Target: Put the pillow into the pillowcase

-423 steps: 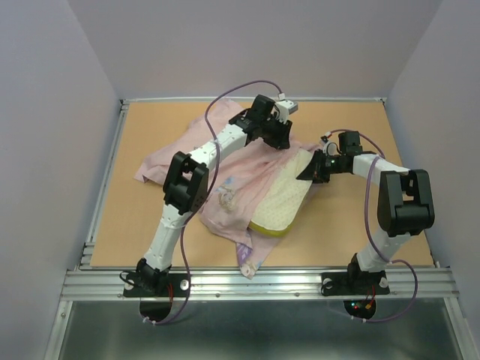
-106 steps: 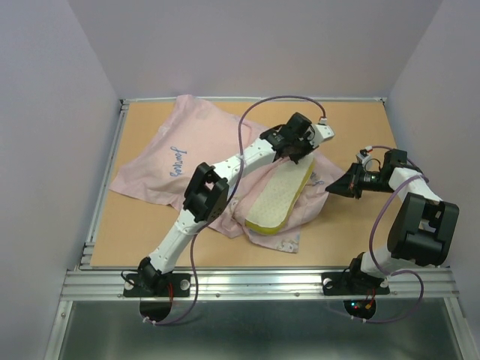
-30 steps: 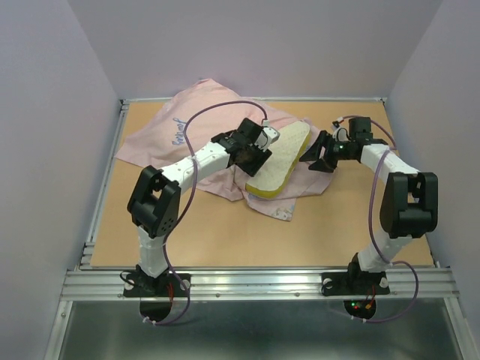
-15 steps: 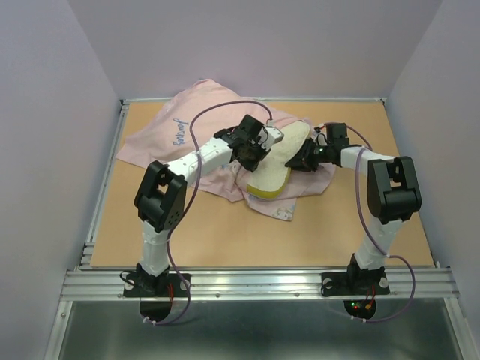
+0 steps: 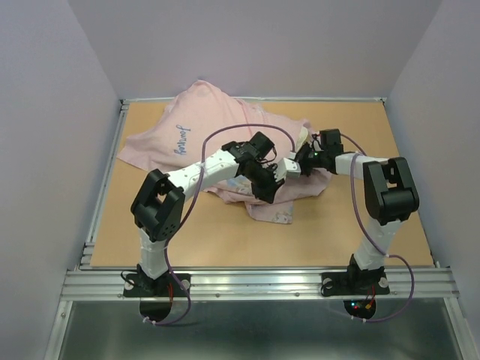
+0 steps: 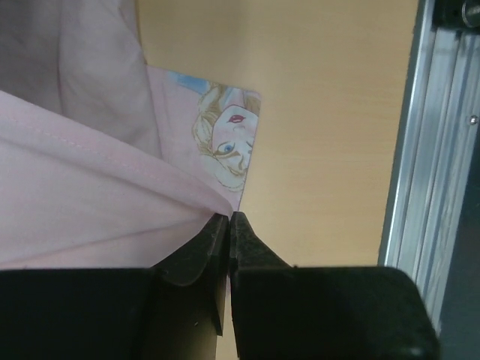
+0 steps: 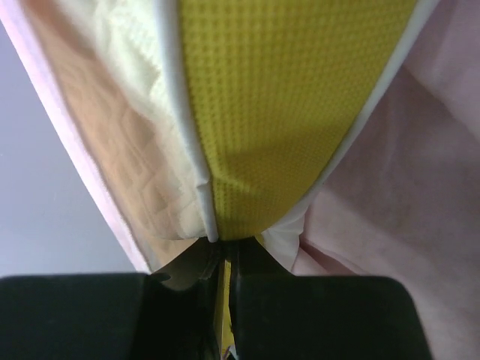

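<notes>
The pink pillowcase (image 5: 187, 131) lies spread over the back left and middle of the table. My left gripper (image 5: 266, 191) is shut on its pink edge (image 6: 112, 210) and holds it near the table's middle; a corner with the blonde princess (image 6: 225, 139) hangs just beyond the fingertips. The pillow is almost all covered by the case in the top view; only a cream sliver (image 5: 302, 139) shows. My right gripper (image 5: 304, 156) is shut on the pillow's yellow side band (image 7: 277, 112), with its cream dotted face (image 7: 127, 127) to the left and pink cloth around it.
A metal rail (image 6: 427, 150) runs along the table's near edge. Purple cables (image 5: 225, 135) loop over both arms. Grey walls close in the table on three sides.
The pillowcase edge has been pulled forward over the pillow, which now is nearly all hidden. My left gripper has moved toward the near side; my right gripper has stayed on the pillow's end.
</notes>
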Action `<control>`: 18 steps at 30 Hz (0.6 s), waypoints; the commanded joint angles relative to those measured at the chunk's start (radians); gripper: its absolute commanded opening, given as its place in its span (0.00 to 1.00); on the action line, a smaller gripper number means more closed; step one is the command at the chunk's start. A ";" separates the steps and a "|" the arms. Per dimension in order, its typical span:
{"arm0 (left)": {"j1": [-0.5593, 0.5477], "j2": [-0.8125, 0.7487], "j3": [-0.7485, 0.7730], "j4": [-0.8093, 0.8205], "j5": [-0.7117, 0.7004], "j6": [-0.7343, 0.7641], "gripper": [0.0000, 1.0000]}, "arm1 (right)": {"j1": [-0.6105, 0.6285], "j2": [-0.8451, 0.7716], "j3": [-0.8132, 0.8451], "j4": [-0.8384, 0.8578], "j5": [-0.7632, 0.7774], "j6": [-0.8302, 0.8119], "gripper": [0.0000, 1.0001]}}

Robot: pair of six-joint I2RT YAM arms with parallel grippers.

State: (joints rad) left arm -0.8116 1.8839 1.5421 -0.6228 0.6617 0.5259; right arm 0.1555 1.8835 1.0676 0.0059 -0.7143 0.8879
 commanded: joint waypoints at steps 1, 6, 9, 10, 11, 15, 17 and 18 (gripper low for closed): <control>-0.011 -0.049 -0.111 0.020 0.065 -0.039 0.14 | 0.026 -0.038 -0.061 0.184 0.024 0.127 0.00; 0.008 -0.104 -0.015 0.052 0.194 -0.070 0.11 | 0.029 -0.060 -0.115 0.400 -0.037 0.299 0.01; 0.023 -0.157 0.096 0.080 0.265 -0.069 0.00 | 0.041 -0.098 -0.103 0.560 -0.039 0.431 0.01; 0.025 -0.166 0.146 0.089 0.277 -0.075 0.00 | 0.047 -0.106 -0.074 0.597 -0.036 0.451 0.01; 0.025 -0.175 0.170 0.086 0.307 -0.078 0.00 | 0.062 -0.110 -0.057 0.609 -0.034 0.486 0.01; 0.025 -0.189 0.195 0.064 0.352 -0.089 0.00 | 0.127 -0.097 -0.027 0.672 -0.034 0.502 0.01; 0.028 -0.195 0.147 0.075 0.311 -0.084 0.00 | 0.144 -0.084 -0.056 0.628 -0.016 0.462 0.01; 0.037 -0.195 0.081 0.077 0.291 -0.073 0.00 | 0.148 -0.078 -0.079 0.619 -0.014 0.444 0.01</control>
State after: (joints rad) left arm -0.7551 1.7306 1.7084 -0.5594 0.8474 0.4660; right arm 0.2417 1.8141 0.9916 0.5468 -0.7479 1.3399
